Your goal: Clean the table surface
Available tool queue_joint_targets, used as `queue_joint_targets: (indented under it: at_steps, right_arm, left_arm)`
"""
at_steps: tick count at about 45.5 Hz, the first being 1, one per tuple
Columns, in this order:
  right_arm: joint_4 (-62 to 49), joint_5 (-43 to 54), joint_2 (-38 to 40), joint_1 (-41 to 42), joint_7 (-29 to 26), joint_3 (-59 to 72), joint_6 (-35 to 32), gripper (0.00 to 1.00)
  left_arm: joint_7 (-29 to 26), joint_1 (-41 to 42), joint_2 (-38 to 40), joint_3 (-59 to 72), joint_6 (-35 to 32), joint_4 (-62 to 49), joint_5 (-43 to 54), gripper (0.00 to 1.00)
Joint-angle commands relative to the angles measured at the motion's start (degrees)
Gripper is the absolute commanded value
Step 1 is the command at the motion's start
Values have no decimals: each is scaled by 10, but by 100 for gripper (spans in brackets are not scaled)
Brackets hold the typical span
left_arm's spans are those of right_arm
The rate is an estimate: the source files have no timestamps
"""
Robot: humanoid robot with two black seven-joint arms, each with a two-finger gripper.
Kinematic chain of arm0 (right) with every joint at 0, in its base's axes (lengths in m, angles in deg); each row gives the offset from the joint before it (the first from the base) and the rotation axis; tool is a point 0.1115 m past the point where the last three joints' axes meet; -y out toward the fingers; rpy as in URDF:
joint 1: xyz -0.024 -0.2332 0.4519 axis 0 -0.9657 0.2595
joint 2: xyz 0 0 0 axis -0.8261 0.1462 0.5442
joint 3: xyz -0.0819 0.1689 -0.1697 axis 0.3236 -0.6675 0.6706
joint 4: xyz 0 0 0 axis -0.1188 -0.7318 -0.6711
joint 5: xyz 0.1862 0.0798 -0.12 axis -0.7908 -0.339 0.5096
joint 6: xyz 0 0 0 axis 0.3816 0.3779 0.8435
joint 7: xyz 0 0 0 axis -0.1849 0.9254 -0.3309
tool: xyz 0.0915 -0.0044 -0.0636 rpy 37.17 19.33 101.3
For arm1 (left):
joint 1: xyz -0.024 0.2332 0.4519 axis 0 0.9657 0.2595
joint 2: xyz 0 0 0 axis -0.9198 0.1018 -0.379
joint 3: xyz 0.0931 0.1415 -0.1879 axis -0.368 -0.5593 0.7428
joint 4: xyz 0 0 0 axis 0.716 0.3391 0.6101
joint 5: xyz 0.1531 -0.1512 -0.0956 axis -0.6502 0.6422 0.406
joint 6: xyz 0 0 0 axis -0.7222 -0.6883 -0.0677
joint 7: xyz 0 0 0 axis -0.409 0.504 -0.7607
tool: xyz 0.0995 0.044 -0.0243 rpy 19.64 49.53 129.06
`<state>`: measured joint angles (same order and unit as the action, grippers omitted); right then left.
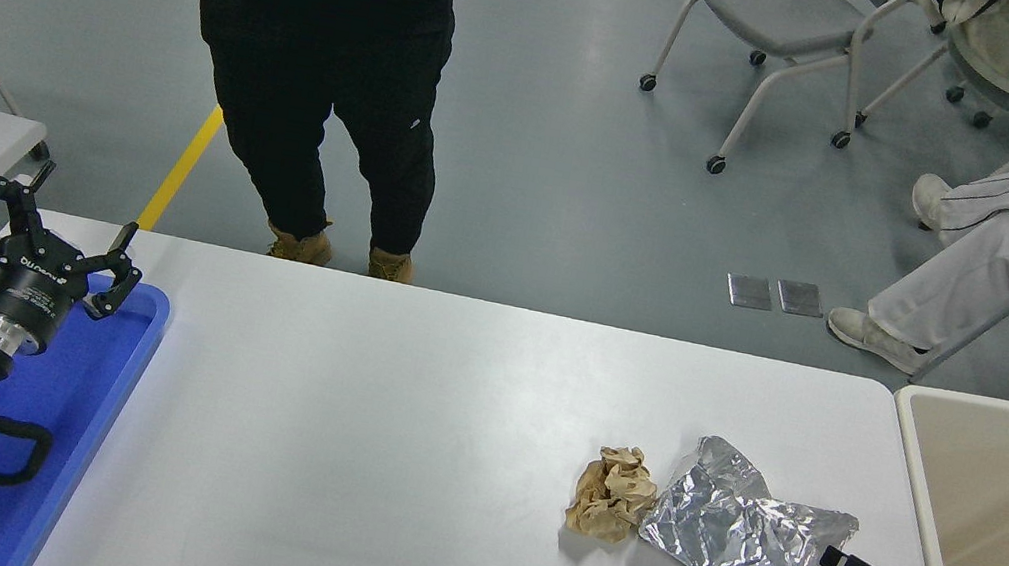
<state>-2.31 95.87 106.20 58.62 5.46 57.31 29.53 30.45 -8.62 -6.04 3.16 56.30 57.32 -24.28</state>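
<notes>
At the right near corner of the counter (400, 429), the right pincer (835, 561) reaches the crumpled foil (742, 543) beside the brown paper wad (611, 494); its opening cannot be told. Judged: approach under way; next, grasp foil. Left pincer (51, 237) parked wide over the blue tray (93, 420).

Glossy white table surface (355, 462), rectangular, flat, litter at right
</notes>
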Motion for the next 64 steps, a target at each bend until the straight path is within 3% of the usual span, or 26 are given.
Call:
queue_joint_targets:
  at_steps: [1, 18, 28, 35, 42, 44, 48, 50, 51, 64]
  right_arm:
    - [-40, 10, -34, 25, 0, 25, 0, 100]
    - [-110, 31, -84, 50, 0, 58, 0, 98]
    - [-129, 35, -100, 76, 0, 88, 0, 86]
    - [-133, 47, -109, 93, -3, 110, 0, 73]
    - [-133, 47, -109, 108, -3, 127, 0, 53]
    - [-133, 47, -109, 112, -4, 132, 0, 44]
    - [-133, 47, -106, 119, -8, 140, -1, 17]
    - [-133, 47, -104, 122, -13, 141, -1, 10]
    - [-133, 47, -103, 122, -13, 141, -2, 1]
    - [-127, 46, -93, 122, -13, 141, -5, 0]
  left_arm:
    - [0, 0, 0, 0, 0, 0, 0, 100]
    - [0, 0, 0, 0, 0, 0, 0, 100]
    - [0, 0, 0, 0, 0, 1, 0, 100]
    - [0, 0, 0, 0, 0, 0, 0, 100]
    - [0, 0, 0, 0, 0, 1, 0, 100]
    - [0, 0, 0, 0, 0, 0, 0, 100]
    - [0, 0, 0, 0, 0, 0, 0, 100]
    - [0, 0, 0, 0, 0, 0, 0, 100]
    - [0, 0, 0, 0, 0, 0, 0, 100]
    - [0, 0, 0, 0, 0, 1, 0, 100]
